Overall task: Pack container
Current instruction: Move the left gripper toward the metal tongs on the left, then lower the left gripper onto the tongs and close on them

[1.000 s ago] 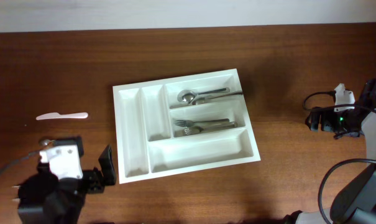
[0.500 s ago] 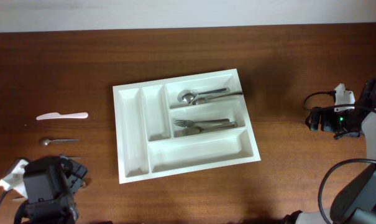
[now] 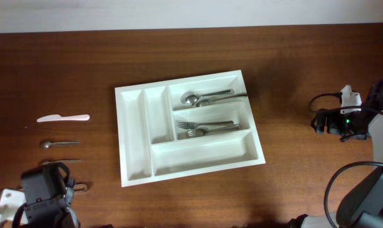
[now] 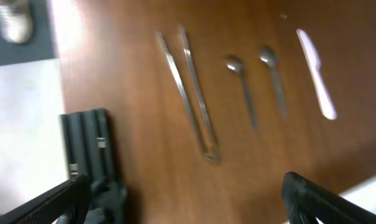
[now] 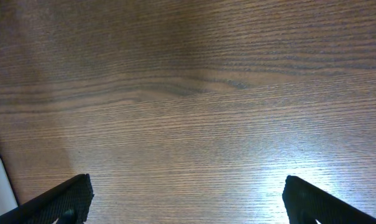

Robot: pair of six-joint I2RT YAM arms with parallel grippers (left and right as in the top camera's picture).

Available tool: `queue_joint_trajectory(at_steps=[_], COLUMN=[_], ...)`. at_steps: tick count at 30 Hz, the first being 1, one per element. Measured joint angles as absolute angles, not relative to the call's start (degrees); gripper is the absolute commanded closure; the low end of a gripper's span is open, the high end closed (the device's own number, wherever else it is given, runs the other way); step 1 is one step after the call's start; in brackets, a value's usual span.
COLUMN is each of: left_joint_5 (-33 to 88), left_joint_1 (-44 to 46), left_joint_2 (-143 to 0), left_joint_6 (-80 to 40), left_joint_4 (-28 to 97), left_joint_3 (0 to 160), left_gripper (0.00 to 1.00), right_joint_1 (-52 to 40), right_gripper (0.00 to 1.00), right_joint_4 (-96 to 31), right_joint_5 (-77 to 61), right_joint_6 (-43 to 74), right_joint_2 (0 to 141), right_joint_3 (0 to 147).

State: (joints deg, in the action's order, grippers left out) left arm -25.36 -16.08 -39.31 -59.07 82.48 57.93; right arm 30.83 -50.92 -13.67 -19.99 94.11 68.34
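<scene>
The white cutlery tray (image 3: 135, 133) lies mid-table, with spoons (image 3: 204, 97) in its far wide compartment and forks (image 3: 207, 127) in the middle one. Left of it on the wood lie a white plastic knife (image 3: 63, 118) and a small spoon (image 3: 58, 144). In the left wrist view I see metal tongs (image 4: 191, 93), two spoons (image 4: 242, 87) and the white knife (image 4: 317, 74) on the table. My left gripper (image 4: 188, 208) is open and empty above the wood near the tongs. My right gripper (image 5: 186, 199) is open and empty over bare table, far right of the tray.
My left arm (image 3: 44, 193) sits at the front left corner, with the tongs' end (image 3: 80, 187) beside it. My right arm (image 3: 346, 120) and its cables are at the right edge. The table's left edge and a black block (image 4: 88, 143) show in the left wrist view.
My left arm has pulled back from the tray's front left corner toward the front left, uncovering the small spoon. The right arm has not moved.
</scene>
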Motion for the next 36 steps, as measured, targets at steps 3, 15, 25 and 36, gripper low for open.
queue_joint_trajectory(at_steps=[3, 15, 25, 36], left_joint_5=[-22.6, -14.7, -19.2, -21.7], left_joint_1=[-16.6, -16.7, -16.7, -24.9], left_joint_2=[-40.2, -46.6, -62.3, -65.4], left_joint_6=[-57.4, -47.0, -55.6, -67.4], left_joint_4=[80.9, 76.4, 88.2, 96.3], left_joint_3=[57.9, 65.5, 81.6, 81.6], left_gripper=[0.01, 0.01, 0.01, 0.01], right_joint_1=[30.8, 30.8, 30.8, 30.8], right_gripper=[0.01, 0.01, 0.01, 0.01], right_joint_4=[-50.9, -50.9, -50.9, -50.9], right_joint_5=[-13.7, -13.7, -13.7, -13.7], right_joint_6=[-20.0, -20.0, -20.0, -20.0], right_joint_2=[94.1, 94.1, 94.1, 94.1], right_joint_3=[68.3, 68.3, 68.3, 68.3])
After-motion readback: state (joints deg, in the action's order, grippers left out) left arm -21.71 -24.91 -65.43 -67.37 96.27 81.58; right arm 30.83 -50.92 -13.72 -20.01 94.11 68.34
